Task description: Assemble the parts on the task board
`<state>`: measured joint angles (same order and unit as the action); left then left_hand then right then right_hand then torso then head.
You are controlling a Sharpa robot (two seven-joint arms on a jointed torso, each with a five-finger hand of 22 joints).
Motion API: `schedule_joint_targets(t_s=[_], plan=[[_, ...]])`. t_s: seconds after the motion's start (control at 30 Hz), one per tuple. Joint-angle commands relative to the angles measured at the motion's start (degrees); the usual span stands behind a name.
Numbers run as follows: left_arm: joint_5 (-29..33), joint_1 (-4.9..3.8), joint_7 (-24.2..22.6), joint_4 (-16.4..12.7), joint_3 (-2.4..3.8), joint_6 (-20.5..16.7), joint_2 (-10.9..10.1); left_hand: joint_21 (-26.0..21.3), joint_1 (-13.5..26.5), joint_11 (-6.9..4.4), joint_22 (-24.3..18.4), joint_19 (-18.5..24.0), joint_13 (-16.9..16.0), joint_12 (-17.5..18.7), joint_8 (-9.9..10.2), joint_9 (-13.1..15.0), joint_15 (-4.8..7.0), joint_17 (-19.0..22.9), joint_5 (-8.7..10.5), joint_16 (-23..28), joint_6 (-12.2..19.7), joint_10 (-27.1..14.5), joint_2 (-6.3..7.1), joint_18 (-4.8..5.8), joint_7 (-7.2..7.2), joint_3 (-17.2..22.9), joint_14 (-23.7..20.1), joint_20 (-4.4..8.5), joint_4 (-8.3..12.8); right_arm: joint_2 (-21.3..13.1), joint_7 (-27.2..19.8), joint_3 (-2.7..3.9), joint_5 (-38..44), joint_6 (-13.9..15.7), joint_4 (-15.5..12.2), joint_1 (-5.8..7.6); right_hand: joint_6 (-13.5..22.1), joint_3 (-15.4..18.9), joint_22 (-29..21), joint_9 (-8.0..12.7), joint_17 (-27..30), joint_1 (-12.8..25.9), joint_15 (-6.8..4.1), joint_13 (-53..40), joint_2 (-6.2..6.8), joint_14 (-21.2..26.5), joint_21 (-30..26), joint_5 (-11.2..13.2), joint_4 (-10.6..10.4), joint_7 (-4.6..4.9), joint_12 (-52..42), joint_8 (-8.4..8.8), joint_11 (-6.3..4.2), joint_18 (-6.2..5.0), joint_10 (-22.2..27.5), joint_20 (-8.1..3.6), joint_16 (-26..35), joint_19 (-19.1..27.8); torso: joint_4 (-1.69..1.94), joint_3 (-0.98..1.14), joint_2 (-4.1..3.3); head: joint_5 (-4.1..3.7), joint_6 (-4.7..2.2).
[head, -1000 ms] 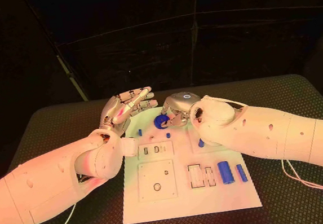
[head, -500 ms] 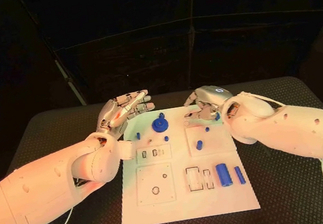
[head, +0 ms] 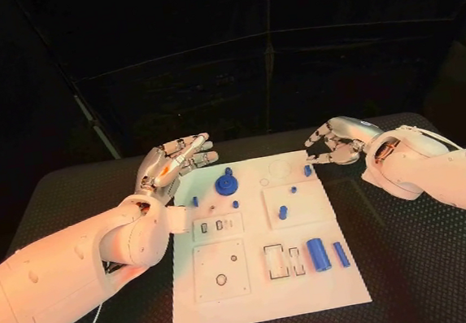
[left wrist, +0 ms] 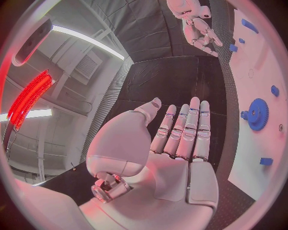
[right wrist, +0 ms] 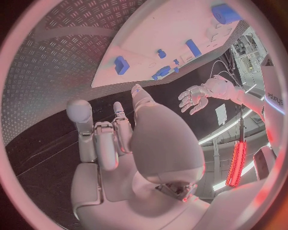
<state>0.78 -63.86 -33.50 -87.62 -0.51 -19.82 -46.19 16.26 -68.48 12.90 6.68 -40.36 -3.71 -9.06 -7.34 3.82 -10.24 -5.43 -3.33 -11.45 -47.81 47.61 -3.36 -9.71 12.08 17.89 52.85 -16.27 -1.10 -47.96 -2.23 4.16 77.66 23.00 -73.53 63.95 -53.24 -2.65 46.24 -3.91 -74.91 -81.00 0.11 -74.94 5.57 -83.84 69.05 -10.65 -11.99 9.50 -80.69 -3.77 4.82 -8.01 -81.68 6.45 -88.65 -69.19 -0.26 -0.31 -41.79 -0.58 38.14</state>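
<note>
Above the board's upper corners we held both hands empty: left hand (head: 174, 164) with fingers straight and slightly apart, right hand (head: 337, 142) with fingers loosely curled, apart. Between them the task board (head: 264, 288) lay mid-frame, its blue gear (head: 227, 184) upper centre, cylinders (head: 318, 254) lower right. We judged that a careless reach might knock the small loose parts out of place.

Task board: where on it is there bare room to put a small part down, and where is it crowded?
The task board is bare along its near edge, below the square plate and the two blue cylinders. The far end is crowded: the blue gear and small blue pieces stand between the left hand and right hand.
</note>
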Motion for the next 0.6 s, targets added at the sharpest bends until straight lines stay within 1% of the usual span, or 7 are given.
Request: schedule_joint_targets(t_s=[0.03,0.1,0.2,0.23,0.47,0.6], plan=[[-0.1,-0.07,-0.5,0.1,0.04,0.9,0.3,0.1,0.0,0.02,-0.1,-0.5,0.1,0.2,0.3,-0.1,-0.05,0.1,-0.12,0.2,-0.2,0.2,0.17,-0.55,3.71,0.0,0.3,-0.12,0.1,-0.1,-4.5,0.02,-3.1,-2.4,0.5,0.06,0.5,0.3,-0.1,0.0,-9.1,-0.2,0.18,-2.1,0.34,-4.8,-0.2,-0.3,0.1,-0.05,0.0,0.16,-0.29,0.07,0.3,-0.06,0.4,0.5,-0.02,-0.09,-0.06,-0.15,0.11],[-0.1,-0.06,-0.5,0.2,0.04,0.9,0.4,0.1,0.0,0.02,-0.1,-0.5,0.1,0.2,0.3,-0.1,-0.05,0.1,-0.12,0.2,-0.2,0.2,0.17,-0.55,3.71,0.0,0.3,-0.12,0.1,-0.1,-5.0,0.02,-3.3,-3.1,0.9,0.04,0.5,0.3,-0.1,0.0,-9.1,-0.5,0.16,-2.1,0.33,-4.9,-0.2,-0.4,0.3,-0.07,0.0,0.14,-0.32,0.06,0.3,-0.08,0.4,0.5,-0.03,-0.06,-0.08,-0.22,0.09],[-0.1,-0.06,-0.5,0.4,0.04,0.9,0.5,0.1,0.0,0.02,-0.1,-0.5,0.1,0.2,0.4,-0.1,-0.05,0.1,-0.13,0.3,-0.3,0.2,0.17,-0.55,3.7,0.0,0.4,-0.12,0.1,-0.2,-5.8,0.02,-3.6,-3.8,1.1,-0.01,0.3,0.4,0.0,0.0,-9.2,-0.7,0.13,-2.3,0.19,-4.9,-0.1,-0.4,0.4,-0.09,-0.1,0.03,-0.34,0.08,0.2,-0.11,0.3,0.5,0.19,-0.17,-0.14,-0.32,0.21],[-0.1,-0.06,-0.5,0.4,0.04,0.9,0.5,0.1,0.0,0.02,-0.1,-0.5,0.1,0.2,0.4,-0.1,-0.05,0.1,-0.13,0.3,-0.3,0.2,0.17,-0.55,3.7,0.0,0.4,-0.12,0.1,-0.2,-6.0,0.02,-3.8,-3.9,1.1,-0.04,0.1,0.4,0.1,0.0,-9.2,-0.8,0.12,-2.4,0.12,-4.9,-0.1,-0.5,0.4,-0.09,-0.2,-0.02,-0.34,0.09,0.1,-0.12,0.3,0.5,0.2,-0.17,-0.14,-0.34,0.27],[-0.1,-0.05,-0.4,0.6,0.03,0.9,0.3,0.1,0.0,0.02,-0.1,-0.5,0.1,0.2,0.4,-0.1,-0.05,0.1,-0.13,0.3,-0.3,0.2,0.17,-0.55,3.7,0.0,0.4,-0.12,0.1,-0.7,-6.8,0.01,-4.7,-5.6,1.3,-0.18,-0.7,0.8,0.1,-0.2,-9.3,-0.9,0.1,-2.5,-0.17,-4.9,0.0,-0.5,0.4,-0.1,-0.3,-0.32,-0.35,0.1,0.0,-0.16,0.3,0.4,0.07,-0.25,-0.04,-0.32,0.42],[-0.1,-0.05,-0.4,0.6,0.03,0.9,0.3,0.1,0.0,0.02,-0.1,-0.5,0.1,0.2,0.4,-0.1,-0.05,0.1,-0.13,0.3,-0.3,0.2,0.17,-0.55,3.7,0.0,0.4,-0.12,0.1,-0.8,-7.0,0.01,-4.8,-6.3,1.3,-0.48,-1.1,0.9,0.3,-0.2,-9.3,-0.8,0.09,-2.6,-0.24,-4.9,0.0,-0.6,0.4,-0.11,-0.3,-0.41,-0.37,0.13,0.0,-0.17,0.3,0.4,0.01,-0.2,-0.05,-0.35,0.52]])
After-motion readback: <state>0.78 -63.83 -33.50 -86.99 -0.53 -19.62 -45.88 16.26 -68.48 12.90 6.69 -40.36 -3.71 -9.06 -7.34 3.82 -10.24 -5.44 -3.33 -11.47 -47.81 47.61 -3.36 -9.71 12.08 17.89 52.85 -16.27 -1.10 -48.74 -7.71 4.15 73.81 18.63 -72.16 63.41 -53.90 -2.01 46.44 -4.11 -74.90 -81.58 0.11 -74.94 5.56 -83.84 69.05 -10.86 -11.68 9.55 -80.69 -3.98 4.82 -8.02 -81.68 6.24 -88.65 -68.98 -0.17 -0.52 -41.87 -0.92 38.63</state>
